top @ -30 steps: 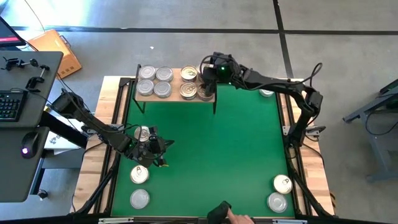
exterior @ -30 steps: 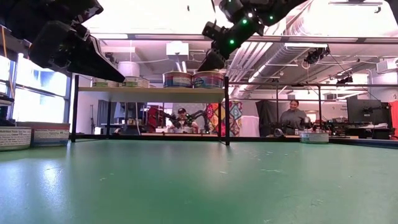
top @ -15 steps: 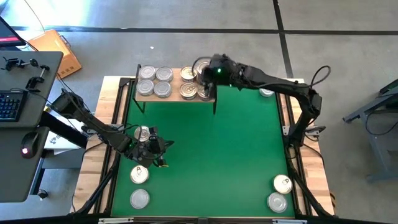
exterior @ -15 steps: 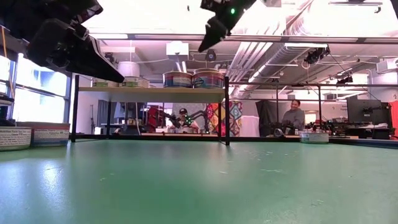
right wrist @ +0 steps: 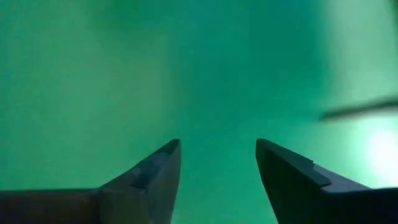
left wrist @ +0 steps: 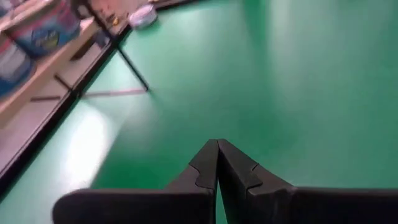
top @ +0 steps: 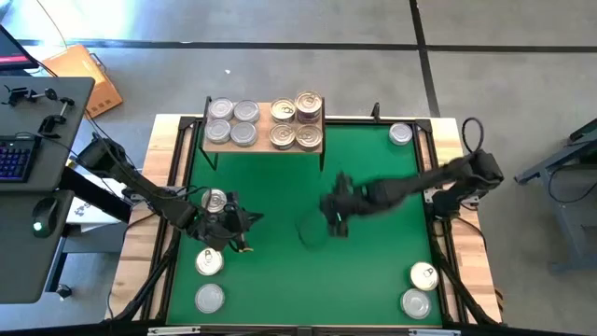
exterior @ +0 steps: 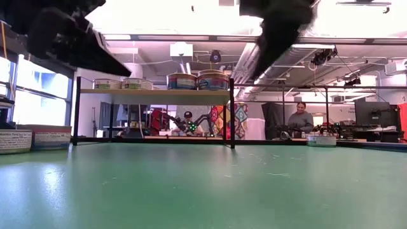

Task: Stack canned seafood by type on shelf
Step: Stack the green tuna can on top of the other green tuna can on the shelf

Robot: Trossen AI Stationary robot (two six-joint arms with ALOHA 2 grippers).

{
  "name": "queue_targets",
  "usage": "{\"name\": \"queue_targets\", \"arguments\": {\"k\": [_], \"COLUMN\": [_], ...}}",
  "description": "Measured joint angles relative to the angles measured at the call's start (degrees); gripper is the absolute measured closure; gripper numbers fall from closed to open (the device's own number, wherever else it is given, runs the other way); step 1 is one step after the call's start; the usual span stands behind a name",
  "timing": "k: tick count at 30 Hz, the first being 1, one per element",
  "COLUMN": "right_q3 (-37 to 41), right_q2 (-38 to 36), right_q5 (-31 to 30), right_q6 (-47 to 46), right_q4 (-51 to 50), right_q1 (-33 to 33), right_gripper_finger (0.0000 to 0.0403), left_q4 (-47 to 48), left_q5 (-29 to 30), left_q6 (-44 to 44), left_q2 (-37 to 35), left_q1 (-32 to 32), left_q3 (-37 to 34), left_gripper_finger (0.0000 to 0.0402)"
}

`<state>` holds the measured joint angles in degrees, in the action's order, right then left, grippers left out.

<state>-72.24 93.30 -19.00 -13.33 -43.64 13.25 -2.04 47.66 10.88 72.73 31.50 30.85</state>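
The shelf [top: 264, 124] stands at the mat's far edge. It carries several silver-lidded tins [top: 232, 122] on its left half and gold pull-tab tins [top: 284, 136] on its right half. One gold tin [top: 308, 103] sits higher at the far right corner. Loose tins rest on their bases on the mat: one [top: 214, 199] beside my left gripper, two near left [top: 209, 262], two near right [top: 423, 275], one far right [top: 400, 133]. My left gripper [top: 244, 222] [left wrist: 217, 142] hovers shut at the mat's left. My right gripper [top: 334, 217] [right wrist: 217, 144] hangs open over the mat's middle, holding nothing.
The green mat [top: 373, 271] lies in a pale wood frame with black rails [top: 438, 233]. A desk with a keyboard [top: 14, 154] stands left of the table. In the low view, people sit in the room beyond the shelf [exterior: 300, 117].
My right gripper has risen off the shelf's right end and swung fast toward the near side, down over the mat's middle. Where it stood, a gold-lidded tin now shows at the shelf's far right corner. My left arm has kept still.
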Motion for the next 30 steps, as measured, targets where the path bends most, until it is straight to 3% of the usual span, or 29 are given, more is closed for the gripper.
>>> {"name": "queue_targets", "arguments": {"k": [6,11,15,22,26,30], "right_q3": [7.6,8.4,8.4,8.5,11.7,16.3], "right_q2": [0.2,0.3,0.3,0.6,0.7,0.7], "right_q5": [-0.2,1.8,2.1,2.9,3.2,7.9], "right_q6": [-25.5,-41.9,-50.2,-62.7,-67.9,-72.7], "right_q4": [0.1,-0.5,-2.6,-8.0,-4.7,0.2], "right_q1": [13.0,21.1,26.9,34.7,37.9,39.8], "right_gripper_finger": [0.0231,0.0247,0.0255,0.0269,0.0279,0.0290], "left_q4": [-8.5,-16.1,-19.8,-22.1,-23.8,-31.0], "left_q5": [-4.0,-12.1,-17.8,-22.2,-26.3,-30.8], "left_q6": [-9.1,-13.7,-14.5,-14.6,-14.3,-14.5], "left_q2": [0.0,0.0,0.0,0.0,0.7,4.2], "left_q1": [-1.9,-5.3,-7.4,-9.0,-9.1,-9.0], "left_q3": [0.0,0.0,0.0,0.0,0.0,0.0], "left_gripper_finger": [0.0401,0.0401,0.0401,0.0401,0.0401,0.0401]}}
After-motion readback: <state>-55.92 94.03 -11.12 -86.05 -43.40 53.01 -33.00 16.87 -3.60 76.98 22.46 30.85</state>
